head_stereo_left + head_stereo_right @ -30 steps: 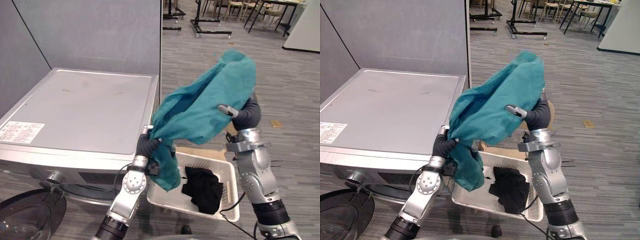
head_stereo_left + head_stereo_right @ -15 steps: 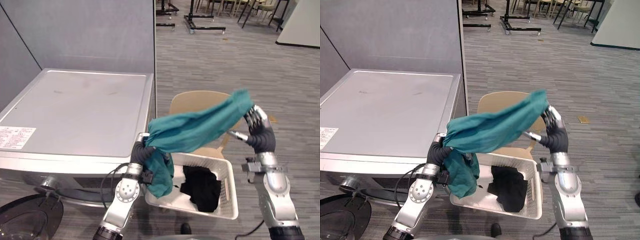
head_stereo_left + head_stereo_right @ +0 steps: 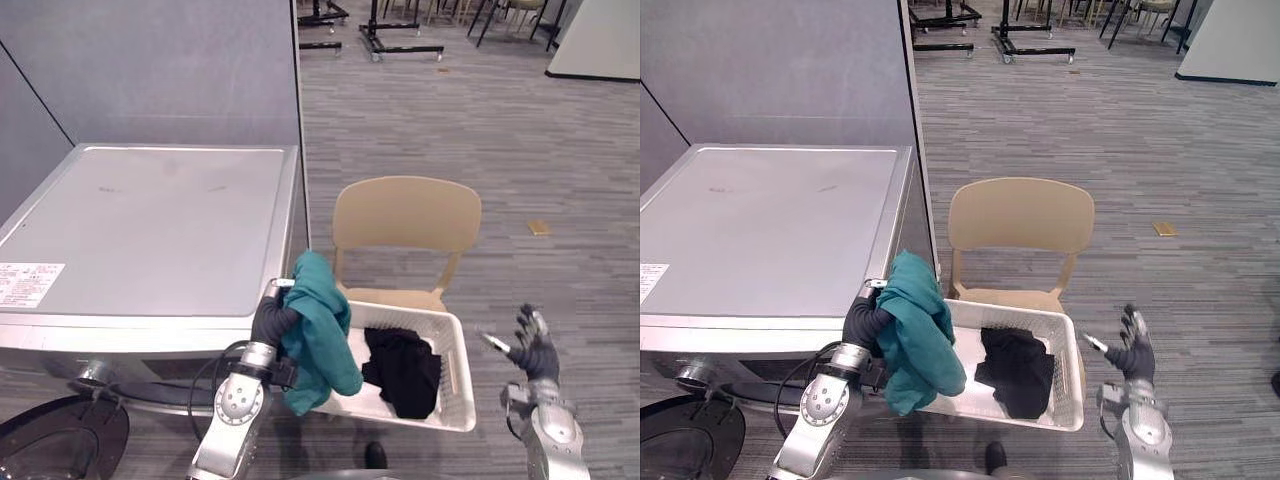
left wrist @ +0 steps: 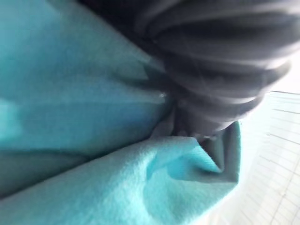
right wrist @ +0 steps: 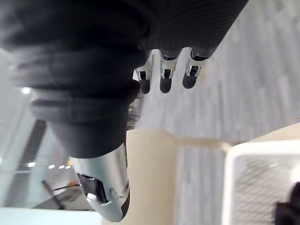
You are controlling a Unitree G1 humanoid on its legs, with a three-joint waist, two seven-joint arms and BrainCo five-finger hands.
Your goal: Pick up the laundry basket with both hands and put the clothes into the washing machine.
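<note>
White laundry basket [image 3: 458,375] sits on a tan chair [image 3: 405,215] beside the grey washing machine [image 3: 150,225], grey carpet floor [image 3: 450,120] around. Teal cloth [image 3: 318,335] drapes over left hand [image 3: 268,322], grip can't tell; right hand [image 3: 533,350] spread, empty.

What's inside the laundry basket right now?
A black garment lies inside the white basket. The teal cloth on the left hand covers its left corner; that part is hidden.

left robot hand [image 3: 270,322] mostly hidden by teal garment [image 3: 320,340], washer door [image 3: 60,440] cropped
</note>
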